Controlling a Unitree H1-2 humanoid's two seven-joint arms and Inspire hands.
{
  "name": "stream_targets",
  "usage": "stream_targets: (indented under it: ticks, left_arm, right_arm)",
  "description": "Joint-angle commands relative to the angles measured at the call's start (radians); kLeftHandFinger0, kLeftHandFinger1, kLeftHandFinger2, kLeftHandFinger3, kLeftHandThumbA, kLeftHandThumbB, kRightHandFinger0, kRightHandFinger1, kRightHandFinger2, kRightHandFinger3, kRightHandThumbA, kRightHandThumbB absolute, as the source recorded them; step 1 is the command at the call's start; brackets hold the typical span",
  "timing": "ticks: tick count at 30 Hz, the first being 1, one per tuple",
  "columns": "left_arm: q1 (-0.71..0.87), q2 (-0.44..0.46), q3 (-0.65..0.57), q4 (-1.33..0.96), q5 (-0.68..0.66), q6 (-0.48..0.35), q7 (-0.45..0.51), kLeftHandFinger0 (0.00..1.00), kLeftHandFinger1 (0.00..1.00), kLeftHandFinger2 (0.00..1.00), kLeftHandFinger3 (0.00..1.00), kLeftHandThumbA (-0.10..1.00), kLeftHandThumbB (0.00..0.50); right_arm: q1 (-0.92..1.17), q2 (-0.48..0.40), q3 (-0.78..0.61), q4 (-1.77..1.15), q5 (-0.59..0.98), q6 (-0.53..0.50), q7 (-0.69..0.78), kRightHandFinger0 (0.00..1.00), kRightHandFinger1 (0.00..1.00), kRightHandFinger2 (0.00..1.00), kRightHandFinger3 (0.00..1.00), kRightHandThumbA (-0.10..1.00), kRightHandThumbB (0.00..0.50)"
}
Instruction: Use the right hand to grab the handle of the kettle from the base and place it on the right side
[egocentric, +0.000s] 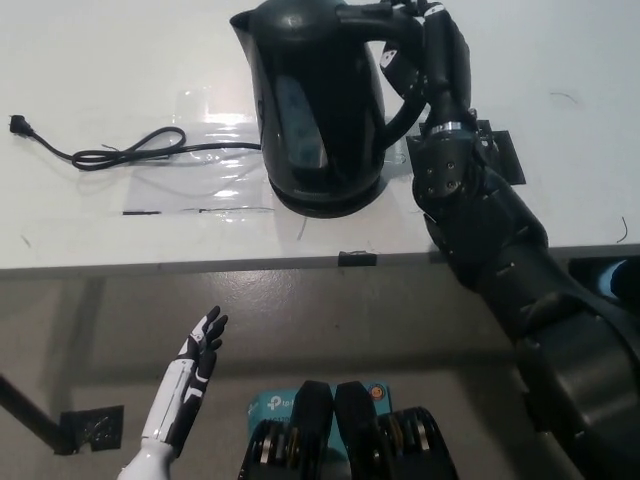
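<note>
The black kettle (320, 100) stands upright at the table's far middle, over its round black base (325, 203). I cannot tell whether the two still touch. My black right hand (425, 55) comes in from the right and is shut on the kettle's handle (405, 105), with its fingers wrapped round the upper part. The base's black cord (130, 152) trails off to the left and ends in a plug (15, 124). My white left hand (197, 352) rests open at the lower left, below the table's front edge.
A clear plastic sheet (215, 170) lies under the base and cord. A flat black square (503, 155) lies on the white table (90, 60) right of the kettle, partly under my right arm. A small black tab (357, 259) sits on the table's front edge.
</note>
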Motion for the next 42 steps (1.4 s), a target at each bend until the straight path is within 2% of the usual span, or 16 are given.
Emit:
stream_targets:
  ticks: [1,3,5,7,8,9,11,15,16,23,26,31,33,35,38,42]
  left_arm:
    - [-0.013,0.01,0.001,-0.025,0.005,-0.037,0.005,1.0,1.0,1.0,1.0,1.0,0.5]
    - [-0.014,0.009,0.002,-0.023,0.003,-0.037,0.003,1.0,1.0,1.0,1.0,1.0,0.5]
    - [-0.015,0.009,0.001,-0.024,0.013,-0.037,0.007,1.0,1.0,1.0,1.0,1.0,0.5]
    - [-0.015,0.008,0.001,-0.024,0.009,-0.037,0.006,1.0,1.0,1.0,1.0,1.0,0.5]
    - [-0.015,0.008,0.001,-0.024,0.007,-0.037,0.005,1.0,1.0,1.0,1.0,1.0,0.5]
    - [-0.016,0.008,0.0,-0.023,0.006,-0.037,0.004,1.0,1.0,1.0,1.0,1.0,0.5]
    - [-0.017,0.005,0.0,-0.021,0.003,-0.037,0.003,1.0,1.0,1.0,1.0,1.0,0.5]
    - [-0.016,0.003,0.0,-0.028,-0.001,-0.028,-0.001,1.0,1.0,1.0,1.0,1.0,0.5]
    - [-0.015,0.003,-0.002,-0.032,0.004,-0.022,-0.001,1.0,1.0,1.0,1.0,1.0,0.5]
    - [-0.018,0.021,-0.01,-0.027,0.048,-0.037,0.011,1.0,1.0,1.0,1.0,1.0,0.5]
    - [-0.014,0.021,-0.009,-0.031,0.046,-0.037,0.008,1.0,1.0,1.0,1.0,1.0,0.5]
    - [-0.011,0.027,-0.005,-0.038,0.05,-0.037,0.011,1.0,1.0,1.0,1.0,1.0,0.5]
    - [-0.015,0.028,-0.004,-0.038,0.055,-0.037,0.011,1.0,1.0,1.0,1.0,1.0,0.5]
    - [-0.015,0.029,-0.004,-0.04,0.051,-0.037,0.01,1.0,1.0,1.0,1.0,1.0,0.5]
    - [-0.017,0.031,-0.002,-0.04,0.045,-0.037,0.01,1.0,1.0,1.0,1.0,1.0,0.5]
    - [-0.017,0.031,-0.001,-0.037,0.044,-0.037,0.011,1.0,1.0,1.0,1.0,1.0,0.5]
  right_arm:
    - [-0.09,-0.016,-0.005,-0.021,0.001,-0.078,-0.066,0.0,0.25,0.67,0.73,-0.1,0.112]
    - [-0.092,-0.014,-0.024,-0.024,0.023,-0.098,-0.059,0.0,0.25,0.67,0.73,-0.1,0.121]
    - [-0.098,-0.01,-0.048,-0.028,0.046,-0.106,-0.062,0.0,0.26,0.63,0.62,-0.09,0.123]
    - [-0.106,-0.005,-0.079,-0.044,0.065,-0.109,-0.076,0.2,0.24,0.56,0.5,-0.1,0.091]
    - [-0.109,-0.003,-0.092,-0.051,0.074,-0.119,-0.077,0.19,0.18,0.53,0.47,-0.1,0.092]
    - [-0.113,0.0,-0.114,-0.061,0.097,-0.131,-0.066,0.06,0.15,0.51,0.46,-0.1,0.091]
    - [-0.119,0.005,-0.159,-0.092,0.133,-0.172,-0.065,0.0,0.1,0.48,0.47,-0.1,0.098]
    - [-0.13,0.017,-0.226,-0.223,0.16,-0.173,-0.09,0.0,0.08,0.53,0.74,-0.1,0.01]
    - [-0.136,0.018,-0.242,-0.251,0.15,-0.173,-0.122,0.0,0.09,0.54,0.75,-0.1,0.019]
    - [-0.114,-0.008,-0.306,-0.373,0.146,-0.102,-0.14,0.0,0.1,0.56,0.74,-0.1,0.036]
    - [-0.095,-0.026,-0.329,-0.382,0.17,-0.127,-0.109,0.0,0.13,0.59,0.77,-0.1,0.034]
    - [-0.06,-0.067,-0.326,-0.375,0.148,-0.121,-0.108,0.0,0.08,0.55,0.75,-0.1,0.028]
    - [-0.054,-0.089,-0.316,-0.35,0.133,-0.125,-0.115,0.0,0.0,0.42,0.65,-0.1,0.028]
    - [-0.043,-0.119,-0.302,-0.315,0.11,-0.132,-0.131,0.0,0.0,0.32,0.57,-0.1,0.036]
    - [-0.033,-0.158,-0.288,-0.256,0.113,-0.173,-0.128,0.0,0.0,0.42,0.56,-0.1,0.043]
    - [-0.004,-0.191,-0.272,-0.227,0.119,-0.173,-0.132,0.0,0.02,0.45,0.57,-0.1,0.067]
